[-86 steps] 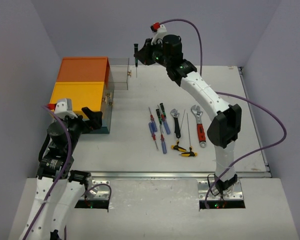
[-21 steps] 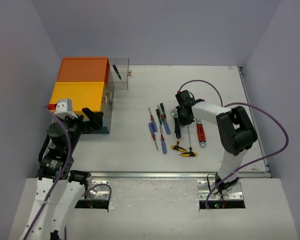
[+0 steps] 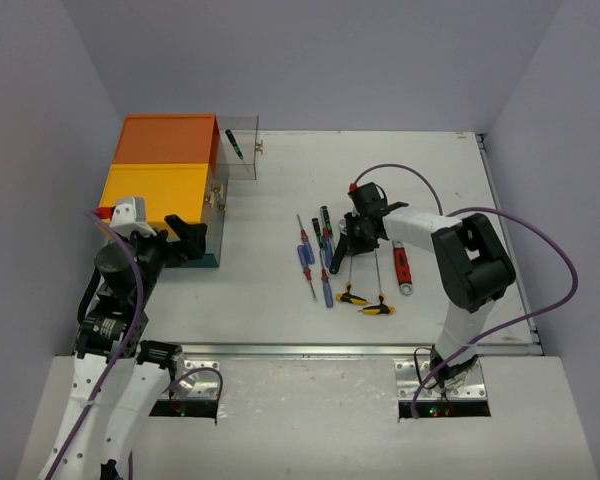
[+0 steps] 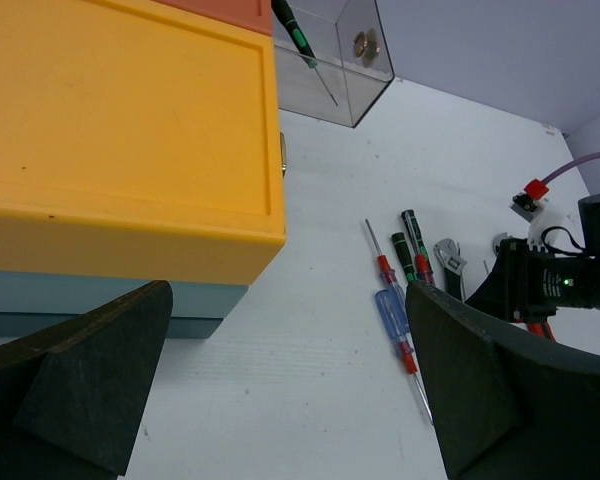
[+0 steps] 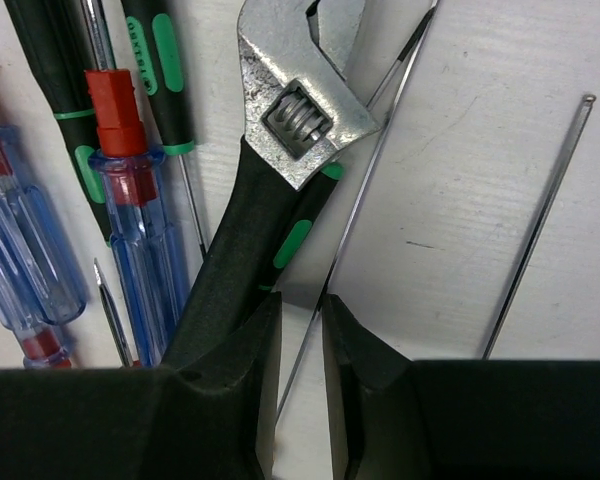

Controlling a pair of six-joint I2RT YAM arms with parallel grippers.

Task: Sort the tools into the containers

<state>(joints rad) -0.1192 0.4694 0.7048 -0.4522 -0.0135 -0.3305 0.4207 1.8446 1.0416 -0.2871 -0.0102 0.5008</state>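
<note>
Where wrench (image 5: 242, 240) meets right gripper (image 5: 299, 330), grip hidden

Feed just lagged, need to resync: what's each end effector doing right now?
Left end effector: open, empty.
Right end effector: nearly closed beside the black-handled wrench; grip cannot be told.

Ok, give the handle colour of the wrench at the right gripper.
Wrench handle: black; right wrist view.

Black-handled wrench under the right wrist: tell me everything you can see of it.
The adjustable wrench has a bright steel head with a knurled adjuster and a black, rubbery-looking handle. It lies flat on the table across a green-and-black screwdriver, a thin steel rod alongside. Its handle end runs behind a finger of the right gripper.
</note>
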